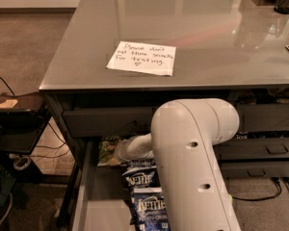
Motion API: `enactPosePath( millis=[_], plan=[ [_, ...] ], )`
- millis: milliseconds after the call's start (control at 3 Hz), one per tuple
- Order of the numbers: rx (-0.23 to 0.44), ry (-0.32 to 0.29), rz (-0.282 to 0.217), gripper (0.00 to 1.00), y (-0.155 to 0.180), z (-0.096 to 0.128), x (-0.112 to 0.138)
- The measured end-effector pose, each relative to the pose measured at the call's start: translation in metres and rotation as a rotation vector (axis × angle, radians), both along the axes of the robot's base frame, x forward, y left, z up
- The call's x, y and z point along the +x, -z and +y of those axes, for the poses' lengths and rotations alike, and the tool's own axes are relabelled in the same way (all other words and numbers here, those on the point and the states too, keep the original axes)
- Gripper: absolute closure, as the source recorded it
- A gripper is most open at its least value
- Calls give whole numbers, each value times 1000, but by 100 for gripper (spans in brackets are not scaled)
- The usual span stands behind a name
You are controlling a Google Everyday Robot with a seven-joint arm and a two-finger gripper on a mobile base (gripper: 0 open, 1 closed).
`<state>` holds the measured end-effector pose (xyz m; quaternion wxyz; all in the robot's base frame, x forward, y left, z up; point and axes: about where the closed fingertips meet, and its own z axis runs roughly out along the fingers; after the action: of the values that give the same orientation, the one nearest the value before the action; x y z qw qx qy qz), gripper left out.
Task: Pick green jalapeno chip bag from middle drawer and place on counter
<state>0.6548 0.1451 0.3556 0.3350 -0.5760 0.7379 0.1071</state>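
Note:
The green jalapeno chip bag (106, 151) lies at the back left of the open middle drawer (81, 196), partly under the counter's edge. My white arm reaches down from the right into the drawer. My gripper (118, 151) is at the bag's right side, touching or very close to it; the arm's wrist hides most of it. The grey glossy counter (202, 28) spreads above the drawer.
Two dark blue Kettle bags (140, 177) (151, 210) lie in the drawer in front of the green bag. A handwritten paper note (142, 58) lies on the counter. Closed handled drawers (274, 148) are at the right. A dark stand with cables (14, 124) is at the left.

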Motion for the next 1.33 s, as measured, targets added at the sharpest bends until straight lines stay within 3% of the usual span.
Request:
enactPosePath(
  millis=[333,667,1333],
  plan=[
    [7,-20,-2,87,-2,4,-5],
    [32,-69,-27,100,-14,12,-15],
    [159,-250,-115,100,-62,32,-50]
  ],
)
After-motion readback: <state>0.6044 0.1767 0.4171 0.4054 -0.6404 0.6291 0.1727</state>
